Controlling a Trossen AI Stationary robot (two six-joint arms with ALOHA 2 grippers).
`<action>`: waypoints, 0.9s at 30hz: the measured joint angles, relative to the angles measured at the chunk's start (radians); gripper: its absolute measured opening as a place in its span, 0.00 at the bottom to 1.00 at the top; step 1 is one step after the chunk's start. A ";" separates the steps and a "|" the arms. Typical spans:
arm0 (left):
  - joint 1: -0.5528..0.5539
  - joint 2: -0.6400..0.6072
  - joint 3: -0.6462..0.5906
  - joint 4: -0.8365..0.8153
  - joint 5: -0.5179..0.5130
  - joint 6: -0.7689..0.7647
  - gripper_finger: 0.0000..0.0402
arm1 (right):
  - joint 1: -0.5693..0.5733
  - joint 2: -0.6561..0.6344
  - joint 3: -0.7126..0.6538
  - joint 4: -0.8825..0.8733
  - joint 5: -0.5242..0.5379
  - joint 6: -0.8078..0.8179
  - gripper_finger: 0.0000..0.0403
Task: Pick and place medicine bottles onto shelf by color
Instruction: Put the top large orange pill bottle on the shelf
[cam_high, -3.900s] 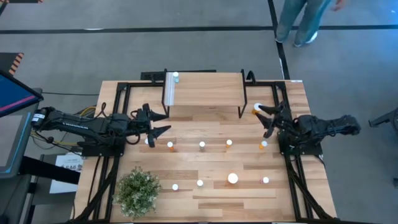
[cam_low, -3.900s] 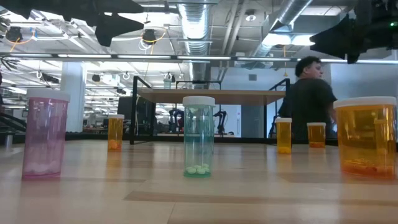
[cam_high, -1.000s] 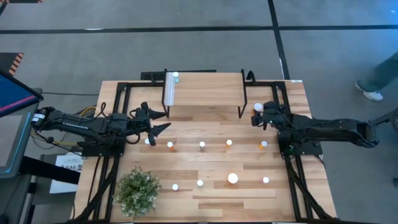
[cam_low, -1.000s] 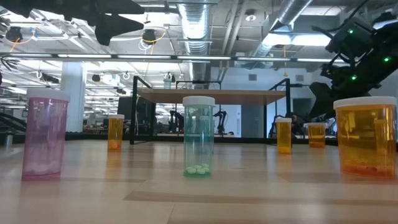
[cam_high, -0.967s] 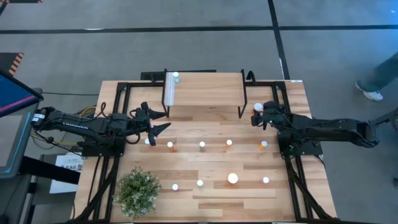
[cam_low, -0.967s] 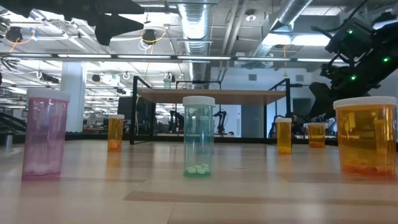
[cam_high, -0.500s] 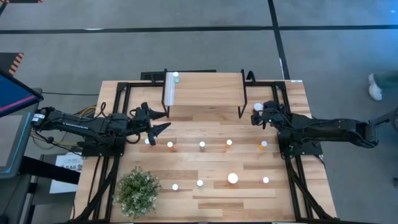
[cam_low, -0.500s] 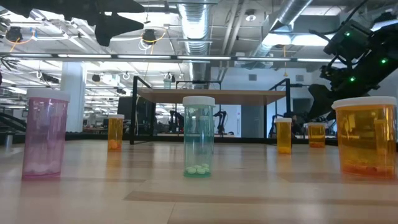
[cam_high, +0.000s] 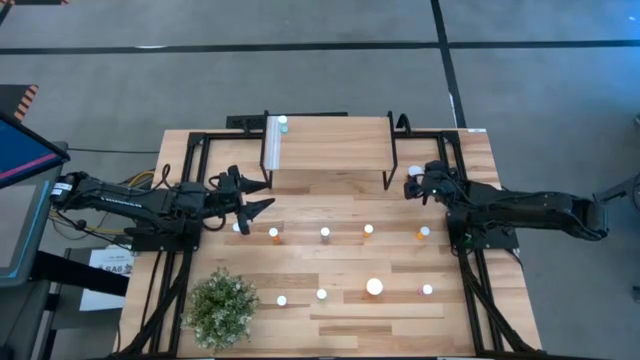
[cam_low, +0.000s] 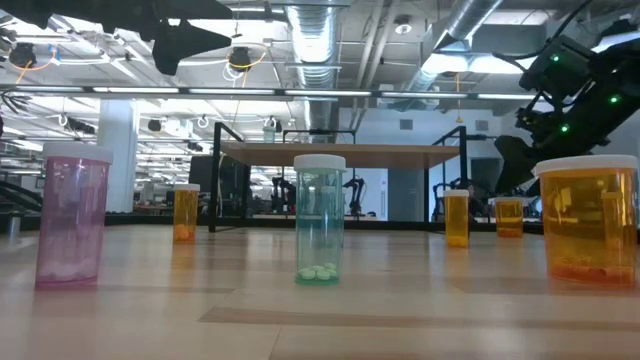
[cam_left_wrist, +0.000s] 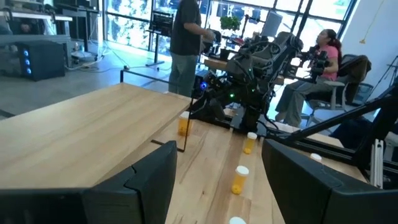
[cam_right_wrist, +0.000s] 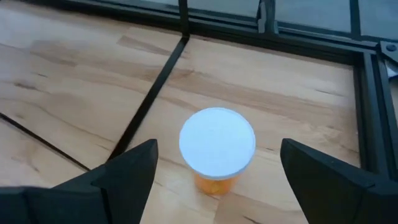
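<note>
In the high view, some bottle colours read poorly, but orange shows beneath several white caps (cam_high: 325, 232). The low view cuts the right arm (cam_low: 570, 80) at the upper right edge, but its pincer is in frame, behind the large orange bottle.

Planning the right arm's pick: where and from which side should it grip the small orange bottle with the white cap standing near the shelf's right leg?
Grip the small orange bottle just below its white cap, at a slant, from above and the right. It stands upright, and the open right pincer already straddles it.
</note>
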 joint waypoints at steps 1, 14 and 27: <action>0.000 0.000 0.000 0.000 0.000 0.002 0.56 | 0.000 0.009 0.000 0.002 -0.001 -0.011 0.89; 0.000 0.000 0.000 -0.001 0.000 0.014 0.56 | -0.035 0.180 0.000 0.117 0.000 -0.071 0.89; 0.000 0.000 0.000 -0.001 0.000 0.022 0.56 | -0.050 0.234 0.000 0.152 -0.008 -0.064 0.69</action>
